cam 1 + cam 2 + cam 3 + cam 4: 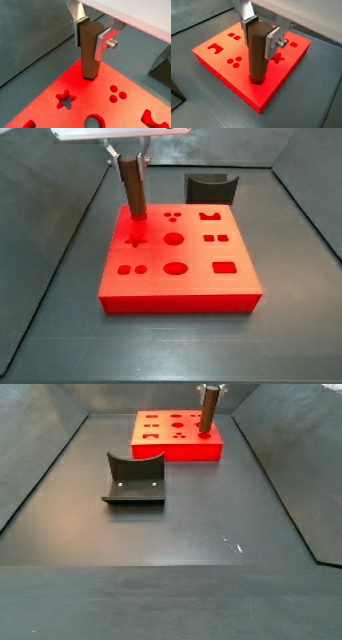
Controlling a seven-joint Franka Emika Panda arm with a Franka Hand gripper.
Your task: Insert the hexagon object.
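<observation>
The hexagon object (pixel 89 50) is a long brown six-sided peg, held upright. My gripper (pixel 92 31) is shut on its upper end, silver fingers (pixel 272 41) on two opposite sides. Its lower end is just above a hole at a corner of the red block (pixel 218 62), as both wrist views show. In a side view the peg (pixel 132 190) is over the block's far left corner (pixel 181 293). In the other side view the peg (pixel 207 411) is over the block (pixel 160 449) near its right edge, with the gripper (pixel 210 390) above it.
The red block has several shaped holes: a star (pixel 65 98), three dots (pixel 117 93), a round hole (pixel 174 268), a square (pixel 223 267). A dark grey curved holder (pixel 134 481) stands on the dark floor beside the block (pixel 210 187). Sloping grey walls enclose the floor.
</observation>
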